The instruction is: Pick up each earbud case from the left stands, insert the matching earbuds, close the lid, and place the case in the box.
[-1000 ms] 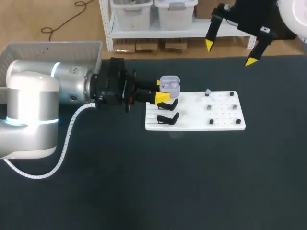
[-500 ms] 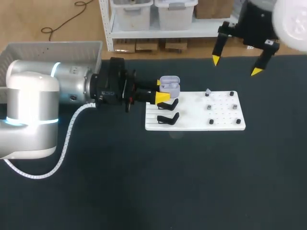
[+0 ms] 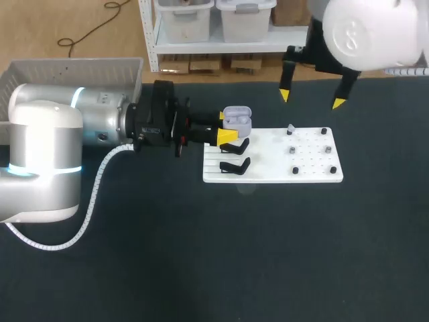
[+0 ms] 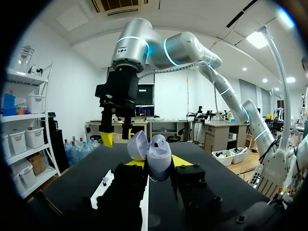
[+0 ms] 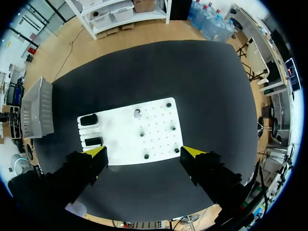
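A pale lilac earbud case (image 3: 236, 119) with its lid up hangs above the left end of the white board (image 3: 273, 173), and my left gripper (image 3: 228, 131) is shut on it. In the left wrist view the case (image 4: 155, 155) sits between the yellow tips. Below it two black stands (image 3: 235, 155) are empty. One small earbud (image 3: 291, 127) rests on the board's far side, also in the right wrist view as the earbud (image 5: 137, 113). My right gripper (image 3: 311, 99) hangs open and empty high over the board's far edge, with the board (image 5: 159, 130) under its fingers.
Several small dark pegs (image 3: 295, 170) stick up from the right half of the board. A grey box (image 3: 74, 70) stands at the table's far left corner, behind my left arm. Dark tabletop (image 3: 268, 255) spreads in front of the board.
My right gripper has come down and swung left, from beyond the table's far edge to over the board's far side. The left arm and the case have not moved.
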`<state>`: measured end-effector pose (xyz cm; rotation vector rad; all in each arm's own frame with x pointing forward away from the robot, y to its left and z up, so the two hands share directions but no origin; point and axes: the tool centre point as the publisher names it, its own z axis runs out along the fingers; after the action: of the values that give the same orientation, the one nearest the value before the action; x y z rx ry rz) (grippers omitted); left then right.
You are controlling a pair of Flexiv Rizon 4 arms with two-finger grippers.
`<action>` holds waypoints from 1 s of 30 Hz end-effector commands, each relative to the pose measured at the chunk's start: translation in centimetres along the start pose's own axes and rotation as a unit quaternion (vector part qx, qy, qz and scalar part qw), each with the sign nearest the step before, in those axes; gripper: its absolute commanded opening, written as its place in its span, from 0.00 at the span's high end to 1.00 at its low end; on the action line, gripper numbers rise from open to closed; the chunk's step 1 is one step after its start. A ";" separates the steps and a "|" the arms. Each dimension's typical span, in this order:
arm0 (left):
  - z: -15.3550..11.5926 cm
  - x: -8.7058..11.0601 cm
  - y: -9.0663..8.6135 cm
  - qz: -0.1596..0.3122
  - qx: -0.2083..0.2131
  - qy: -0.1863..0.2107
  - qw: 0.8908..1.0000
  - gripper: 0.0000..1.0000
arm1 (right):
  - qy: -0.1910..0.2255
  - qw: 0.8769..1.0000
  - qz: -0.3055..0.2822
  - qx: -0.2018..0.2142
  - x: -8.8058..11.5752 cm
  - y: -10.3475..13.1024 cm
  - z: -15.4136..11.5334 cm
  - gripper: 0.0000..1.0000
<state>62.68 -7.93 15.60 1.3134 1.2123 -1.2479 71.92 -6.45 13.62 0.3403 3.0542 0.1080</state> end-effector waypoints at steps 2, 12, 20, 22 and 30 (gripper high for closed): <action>0.0 0.1 -0.1 0.001 -0.002 -0.001 1.000 1.00 | 0.006 1.000 -0.006 -0.009 -0.5 0.2 1.0 0.00; 0.0 0.1 -0.1 0.001 -0.002 -0.001 1.000 1.00 | 0.007 1.000 -0.007 -0.010 -0.6 0.3 1.0 0.00; 0.0 0.1 -0.1 0.001 -0.002 -0.001 1.000 1.00 | 0.007 1.000 -0.007 -0.010 -0.6 0.3 1.0 0.00; 0.0 0.1 -0.1 0.001 -0.002 -0.001 1.000 1.00 | 0.007 1.000 -0.007 -0.010 -0.6 0.3 1.0 0.00; 0.0 0.1 -0.1 0.001 -0.002 -0.001 1.000 1.00 | -0.015 0.999 -0.007 0.038 -1.7 0.7 3.6 0.00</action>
<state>62.67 -7.95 15.61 1.3136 1.2121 -1.2480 73.25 -7.02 11.69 0.3123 3.0447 0.0335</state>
